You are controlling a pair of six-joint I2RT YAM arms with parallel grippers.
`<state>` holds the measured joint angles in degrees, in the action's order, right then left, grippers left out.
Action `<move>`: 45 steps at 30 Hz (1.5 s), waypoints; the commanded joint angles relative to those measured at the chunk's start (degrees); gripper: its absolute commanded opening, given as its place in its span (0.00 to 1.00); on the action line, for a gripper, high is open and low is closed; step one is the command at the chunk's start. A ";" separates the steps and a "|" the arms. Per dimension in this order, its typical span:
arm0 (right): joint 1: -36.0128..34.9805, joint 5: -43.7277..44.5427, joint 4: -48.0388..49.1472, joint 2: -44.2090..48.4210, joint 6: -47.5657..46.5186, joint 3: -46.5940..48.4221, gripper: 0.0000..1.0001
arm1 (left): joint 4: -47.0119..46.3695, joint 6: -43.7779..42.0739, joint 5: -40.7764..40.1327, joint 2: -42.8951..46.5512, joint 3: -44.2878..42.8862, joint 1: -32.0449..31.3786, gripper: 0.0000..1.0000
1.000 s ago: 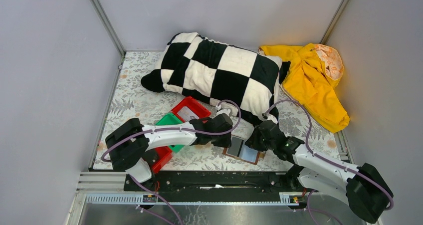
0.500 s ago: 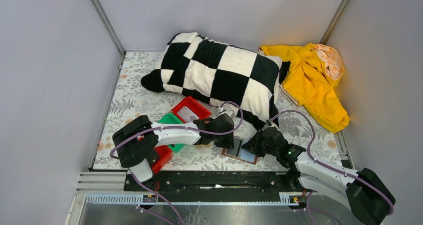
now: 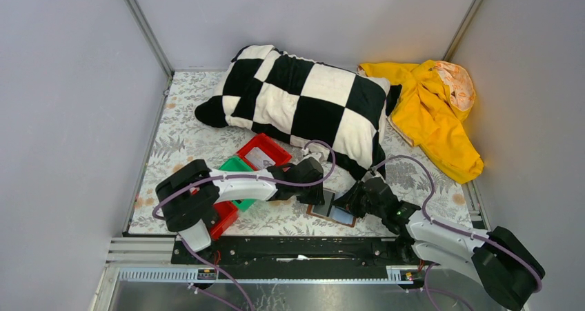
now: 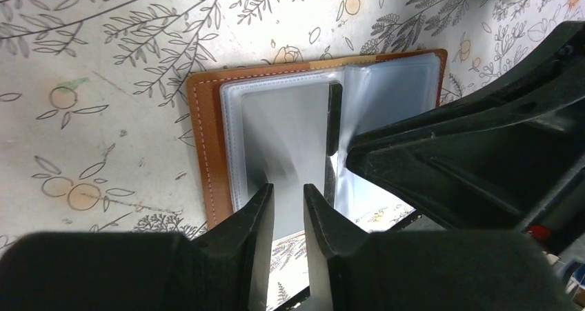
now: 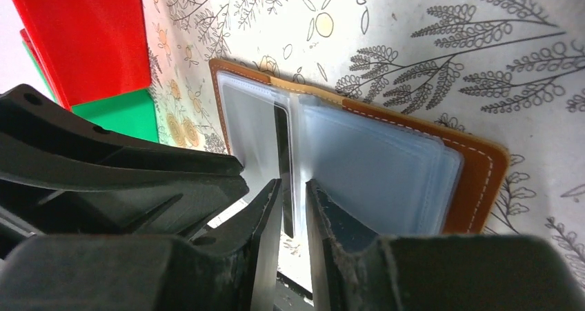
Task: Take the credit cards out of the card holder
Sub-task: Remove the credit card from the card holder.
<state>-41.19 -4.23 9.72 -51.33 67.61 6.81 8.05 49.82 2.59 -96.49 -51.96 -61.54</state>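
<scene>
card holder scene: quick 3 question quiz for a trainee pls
1. True or false: the card holder lies shut on the floral tablecloth.
2. Which bins sit near the left arm in the top view? A) a red bin and a green bin B) a blue and a yellow one C) two white ones
3. How many end effectors reach over the card holder?

Key: 1 false, it lies open. 2 A. 3 two: the left end effector and the right end effector.
</scene>
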 commanded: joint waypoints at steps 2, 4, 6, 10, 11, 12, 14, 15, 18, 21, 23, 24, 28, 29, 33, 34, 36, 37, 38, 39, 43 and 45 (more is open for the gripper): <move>0.14 -0.60 4.50 -2.86 1.59 -2.33 0.25 | 0.14 0.91 -4.25 4.25 1.08 0.76 0.27; 0.14 -0.75 4.78 -3.51 1.49 -2.20 0.24 | 0.28 1.20 -3.97 3.67 1.29 1.12 0.27; 0.14 -0.93 4.94 -3.75 1.39 -2.00 0.24 | 0.07 1.57 -3.51 3.27 1.45 1.10 0.26; 0.14 -0.80 4.83 -3.55 1.29 -1.73 0.24 | -1.19 2.19 -3.09 2.40 2.05 1.22 0.26; 0.14 -0.78 4.76 -3.57 1.28 -1.71 0.24 | -1.34 2.11 -2.88 1.98 1.98 1.22 0.26; 0.14 -0.78 4.75 -3.60 1.29 -1.67 0.24 | -1.46 2.11 -2.86 1.47 1.84 1.24 0.26; 0.14 -0.78 4.82 -3.69 1.37 -1.63 0.24 | -2.42 2.19 -0.33 0.78 1.86 1.25 0.26; 0.14 -0.85 4.93 -3.64 1.41 -1.70 0.24 | -2.95 2.39 0.52 0.49 1.93 1.22 0.26; 0.14 -0.59 4.96 -3.35 1.71 -1.75 0.24 | -4.30 2.85 2.27 0.01 2.03 1.25 0.25; 0.14 -0.35 5.00 -3.00 2.10 -1.98 0.24 | -5.60 3.21 3.54 -0.22 2.30 1.24 0.25; 0.14 -0.41 5.09 -3.05 2.19 -1.97 0.23 | -6.21 3.39 4.07 -0.64 2.39 1.25 0.25; 0.14 -0.43 5.12 -3.03 2.22 -1.97 0.22 | -6.40 3.43 4.41 -0.89 2.46 1.20 0.25; 0.14 -0.59 5.10 -2.95 2.12 -2.17 0.12 | -7.05 3.52 5.18 -1.31 2.73 1.24 0.24; 0.12 -0.60 5.07 -2.79 2.10 -2.27 0.08 | -7.08 3.49 5.16 -1.41 2.74 1.25 0.24; 0.14 0.11 3.35 -0.96 2.36 -3.02 0.00 | -5.61 3.23 3.60 -1.50 2.55 1.29 0.24; 0.14 0.30 3.01 -0.09 2.35 -3.34 0.00 | -4.73 3.09 3.14 -1.63 2.33 1.37 0.24; 0.13 0.78 1.80 2.10 2.13 -3.80 0.00 | -2.89 3.00 2.56 -1.77 2.14 1.86 0.24; 0.14 1.14 0.90 3.37 1.90 -3.94 0.00 | -2.62 2.93 2.56 -1.77 2.38 2.08 0.23; 0.14 1.42 0.16 4.82 1.72 -4.13 0.00 | -2.44 2.85 2.59 -1.63 2.72 2.40 0.23; 0.12 1.68 -0.67 6.36 1.55 -4.29 0.00 | -2.39 2.91 2.54 -1.44 3.01 2.65 0.23; 0.22 2.74 -4.79 11.91 0.73 -4.36 0.00 | -2.35 2.88 2.90 -1.25 3.79 3.15 0.23; 0.23 2.98 -6.60 13.69 0.57 -4.39 0.00 | -2.07 2.84 2.95 -1.61 3.68 3.26 0.23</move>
<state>-41.15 -3.84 8.23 -40.88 69.30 2.83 5.15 52.77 5.74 -96.62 -49.56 -58.74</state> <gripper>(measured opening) 0.011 0.234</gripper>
